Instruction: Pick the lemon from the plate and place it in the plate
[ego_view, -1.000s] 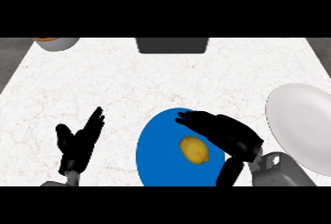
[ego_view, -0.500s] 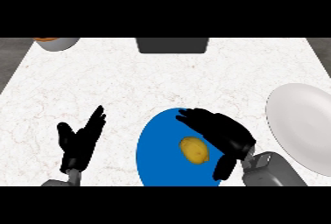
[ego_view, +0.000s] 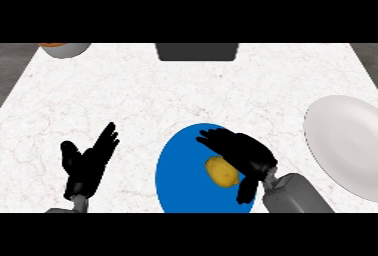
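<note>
A lemon (ego_view: 221, 171) lies on a blue plate (ego_view: 181, 170) at the near edge of a pale marbled surface (ego_view: 184, 90), a little toward four o'clock from the plate's centre. The robot's right hand (ego_view: 240, 152) hangs over it from the four o'clock side, fingers spread wide and pointing toward ten o'clock, the thumb reaching down past the fruit at five o'clock. Nothing is curled round the lemon; the hand holds nothing, and whether the palm touches the peel cannot be told from this angle.

A white plate (ego_view: 343, 142) sits well apart at three o'clock from the blue one, partly cut by the picture's edge. The left hand (ego_view: 87, 162) rests open at nine o'clock from the blue plate, fingers up, on bare surface. At the far edge stand a dark box-like object (ego_view: 197, 51) at twelve o'clock and a grey bowl (ego_view: 66, 49) with something orange in it at eleven o'clock.

By the look of things, the task is at the approach to the grasp: the lemon is not yet lifted. The next move calls for the right hand to settle lower and close fingers and thumb on opposite sides of the fruit, then raise it clear of the blue rim before carrying it toward three o'clock to the white plate. A rounded fruit may roll aside if the fingers close off-centre.
</note>
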